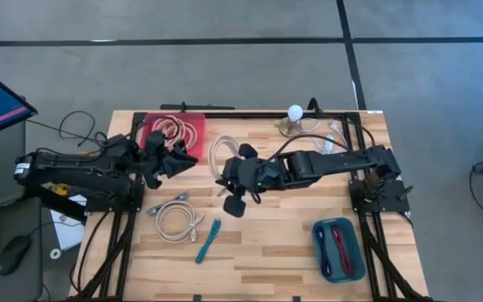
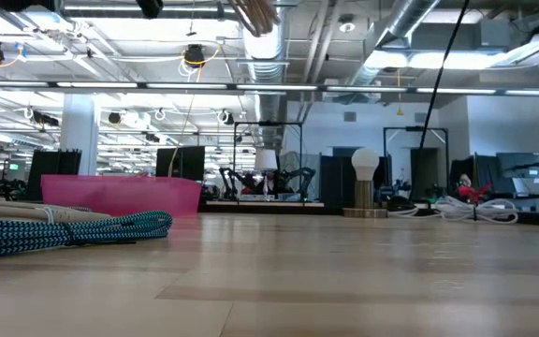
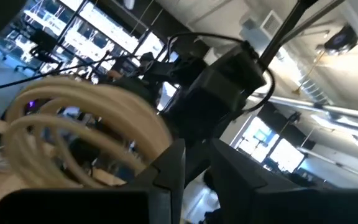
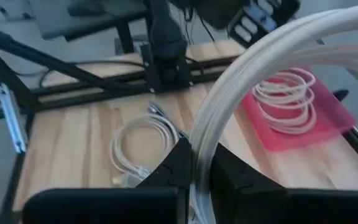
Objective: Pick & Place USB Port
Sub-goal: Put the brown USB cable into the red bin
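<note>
My right gripper [image 1: 228, 182] reaches to the table's middle and is shut on a cream coiled USB cable [image 1: 222, 156], which hangs high above the wood [image 2: 254, 13]. A pink tray [image 1: 151, 126] at the far left holds more cream cable coils [image 1: 180, 130]. My left gripper [image 1: 189, 159] hovers beside the tray's near right corner, its fingers [image 3: 169, 171] a narrow gap apart and touching nothing. In the left wrist view the held coil [image 3: 86, 118] shows ahead of those fingers. My right gripper pinches one stretch of the cream coil's loop [image 4: 199, 146] between its two fingers [image 4: 178, 163], with the fingers lying across the strands. The fingers come roughly level from the table's right. The coil is lifted clear of the table, and its loops arch beyond the fingers.
A white coiled cable [image 1: 175, 220] and a teal cable [image 1: 207, 240] lie near the table's near left. A blue bin [image 1: 340, 249] with red and blue cables sits near right. A white bulb on a stand [image 1: 294, 117] and loose white cables [image 1: 329, 138] occupy the far edge.
</note>
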Robot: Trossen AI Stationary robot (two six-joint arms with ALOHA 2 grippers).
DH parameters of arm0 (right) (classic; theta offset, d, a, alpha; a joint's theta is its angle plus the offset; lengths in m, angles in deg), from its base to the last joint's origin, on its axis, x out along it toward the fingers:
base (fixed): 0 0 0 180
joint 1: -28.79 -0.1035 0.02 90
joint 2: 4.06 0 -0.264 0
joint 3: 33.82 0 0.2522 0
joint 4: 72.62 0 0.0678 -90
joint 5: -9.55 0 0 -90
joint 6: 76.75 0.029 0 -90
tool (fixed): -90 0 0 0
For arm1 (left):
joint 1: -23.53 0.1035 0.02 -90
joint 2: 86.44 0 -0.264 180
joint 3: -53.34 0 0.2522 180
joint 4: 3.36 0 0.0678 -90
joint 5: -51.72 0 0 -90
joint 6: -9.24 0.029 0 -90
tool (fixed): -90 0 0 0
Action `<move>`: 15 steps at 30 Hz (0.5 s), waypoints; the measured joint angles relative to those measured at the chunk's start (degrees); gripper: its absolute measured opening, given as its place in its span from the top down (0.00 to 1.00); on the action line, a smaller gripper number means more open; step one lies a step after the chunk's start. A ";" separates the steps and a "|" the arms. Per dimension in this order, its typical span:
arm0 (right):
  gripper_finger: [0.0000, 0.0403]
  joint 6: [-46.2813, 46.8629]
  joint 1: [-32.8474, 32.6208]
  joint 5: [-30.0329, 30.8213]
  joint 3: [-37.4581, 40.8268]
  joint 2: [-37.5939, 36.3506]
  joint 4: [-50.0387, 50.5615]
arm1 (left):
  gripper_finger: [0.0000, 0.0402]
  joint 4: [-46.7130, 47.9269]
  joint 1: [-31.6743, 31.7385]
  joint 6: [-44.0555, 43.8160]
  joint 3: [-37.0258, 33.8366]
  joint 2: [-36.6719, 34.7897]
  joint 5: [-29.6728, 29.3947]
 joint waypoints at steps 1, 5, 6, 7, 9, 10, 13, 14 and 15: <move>0.95 -0.07 0.20 0.00 0.01 0.00 0.61 | 0.81 -1.34 0.00 -0.29 0.00 0.54 0.00; 0.95 -2.34 1.00 0.04 0.02 0.00 1.68 | 0.81 -4.07 -0.02 -1.72 0.02 1.77 -2.34; 0.95 -3.20 1.14 0.06 0.04 0.00 1.46 | 0.81 -4.01 -0.02 -2.63 0.02 2.14 -3.11; 0.95 -4.06 1.28 0.02 0.04 0.00 1.09 | 0.81 -4.02 -0.01 -3.71 0.02 2.62 -3.59; 0.95 -5.35 1.68 0.02 0.04 0.00 1.02 | 0.81 -4.05 0.02 -5.98 0.02 3.54 -4.44; 0.95 -5.78 1.93 -0.01 0.04 0.00 1.09 | 0.81 -4.06 0.02 -7.05 0.02 3.97 -4.82; 0.95 -7.60 2.76 -0.02 0.04 0.00 1.70 | 0.81 -4.08 0.00 -8.60 0.02 5.16 -6.16; 0.95 -8.40 3.06 0.00 0.04 0.00 1.92 | 0.81 -4.09 0.00 -8.62 0.02 5.45 -6.74; 0.95 -9.27 3.36 0.02 0.04 0.00 2.32 | 0.81 -4.17 0.00 -8.59 0.02 5.70 -7.33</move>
